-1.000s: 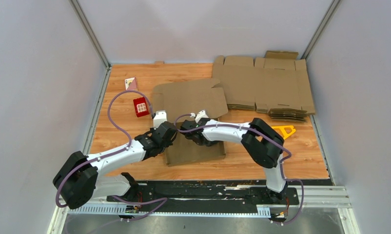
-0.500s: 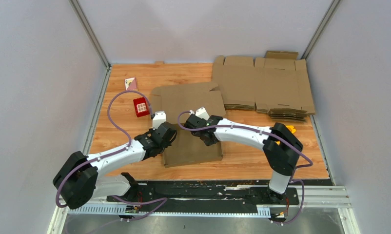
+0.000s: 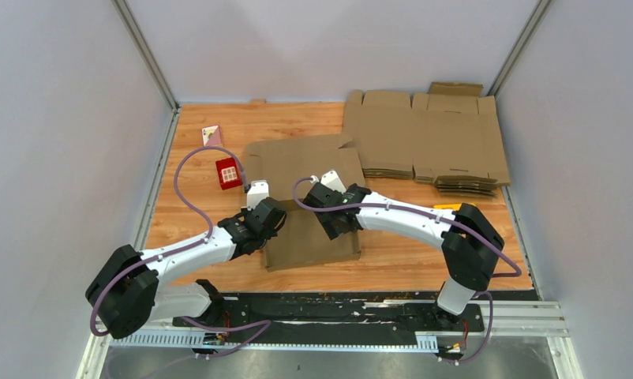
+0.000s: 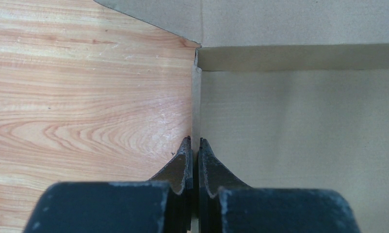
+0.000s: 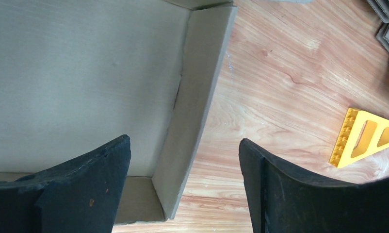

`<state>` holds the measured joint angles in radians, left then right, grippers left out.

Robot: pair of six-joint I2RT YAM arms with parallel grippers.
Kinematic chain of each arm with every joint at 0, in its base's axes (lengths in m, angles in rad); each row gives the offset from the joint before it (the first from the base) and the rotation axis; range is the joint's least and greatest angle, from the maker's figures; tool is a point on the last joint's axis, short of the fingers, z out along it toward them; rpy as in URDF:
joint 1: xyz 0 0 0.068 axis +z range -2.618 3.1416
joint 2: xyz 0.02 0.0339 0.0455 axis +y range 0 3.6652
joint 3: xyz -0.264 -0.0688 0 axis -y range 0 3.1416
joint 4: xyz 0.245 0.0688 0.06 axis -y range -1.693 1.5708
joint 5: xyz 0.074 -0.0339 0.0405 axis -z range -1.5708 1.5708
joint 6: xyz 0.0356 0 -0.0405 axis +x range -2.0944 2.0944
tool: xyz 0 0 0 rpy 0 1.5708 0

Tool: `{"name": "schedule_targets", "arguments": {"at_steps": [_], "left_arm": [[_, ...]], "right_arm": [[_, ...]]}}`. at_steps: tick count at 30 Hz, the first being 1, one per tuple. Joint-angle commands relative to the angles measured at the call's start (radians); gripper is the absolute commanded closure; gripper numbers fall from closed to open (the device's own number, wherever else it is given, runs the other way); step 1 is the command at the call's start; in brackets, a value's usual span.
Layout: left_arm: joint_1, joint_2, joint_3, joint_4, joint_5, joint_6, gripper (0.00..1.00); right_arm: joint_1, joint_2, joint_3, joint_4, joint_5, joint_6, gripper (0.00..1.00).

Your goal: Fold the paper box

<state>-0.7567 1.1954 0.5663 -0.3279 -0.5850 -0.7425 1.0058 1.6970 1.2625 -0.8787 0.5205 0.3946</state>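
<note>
Paper box (image 3: 297,162) centre frame on wooden worktop (image 3: 392,264), left claw (image 4: 194,145) pinched shut on its raised left wall, right claw (image 5: 184,141) spread wide above its right wall

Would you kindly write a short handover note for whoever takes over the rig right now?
Left gripper: shut on the left wall of the paper box.
Right gripper: open, straddling the right wall, gripping nothing.
The box sits between the arms.
Done: both side walls and the near wall stand up.
Left: the large far flap lies open; fold it over.
</note>
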Motion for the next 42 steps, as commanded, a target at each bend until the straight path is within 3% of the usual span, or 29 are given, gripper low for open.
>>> {"name": "schedule_targets", "arguments": {"at_steps": [1, 9, 17, 24, 26, 30, 31, 32, 35, 36, 39, 42], "left_arm": [[0.007, -0.006, 0.021, -0.02, -0.056, 0.025, 1.0], [0.006, -0.006, 0.02, -0.023, -0.058, 0.026, 1.0], [0.007, -0.003, 0.021, -0.017, -0.051, 0.028, 1.0], [0.006, -0.004, 0.02, -0.015, -0.05, 0.029, 1.0], [0.007, -0.004, 0.02, -0.015, -0.05, 0.029, 1.0], [0.007, -0.005, 0.02, -0.017, -0.056, 0.029, 1.0], [0.007, -0.006, 0.021, -0.018, -0.059, 0.029, 1.0], [0.006, -0.006, 0.02, -0.017, -0.058, 0.029, 1.0], [0.007, -0.006, 0.02, -0.016, -0.058, 0.031, 1.0], [0.006, -0.005, 0.019, -0.017, -0.06, 0.032, 1.0], [0.007, -0.006, 0.018, -0.013, -0.059, 0.035, 1.0], [0.006, -0.007, 0.018, -0.01, -0.058, 0.042, 0.92]], "right_arm": [[-0.031, 0.028, -0.005, 0.015, 0.049, 0.02, 0.19], [-0.089, 0.194, 0.041, 0.075, 0.062, 0.035, 0.29], [-0.181, 0.114, -0.058, 0.263, -0.116, 0.003, 0.36], [-0.237, 0.126, -0.04, 0.318, -0.143, 0.014, 0.45], [-0.241, 0.133, -0.036, 0.325, -0.143, 0.012, 0.52], [-0.243, 0.153, -0.025, 0.278, -0.07, 0.039, 0.91], [-0.242, 0.149, -0.029, 0.276, -0.055, 0.046, 0.99], [-0.242, 0.143, -0.037, 0.281, -0.052, 0.051, 1.0], [-0.242, 0.127, -0.045, 0.285, -0.051, 0.051, 0.99], [-0.243, 0.124, -0.043, 0.283, -0.052, 0.05, 0.94], [-0.243, 0.113, -0.048, 0.29, -0.075, 0.038, 0.72], [-0.243, 0.081, -0.077, 0.315, -0.096, 0.025, 0.48]]}}
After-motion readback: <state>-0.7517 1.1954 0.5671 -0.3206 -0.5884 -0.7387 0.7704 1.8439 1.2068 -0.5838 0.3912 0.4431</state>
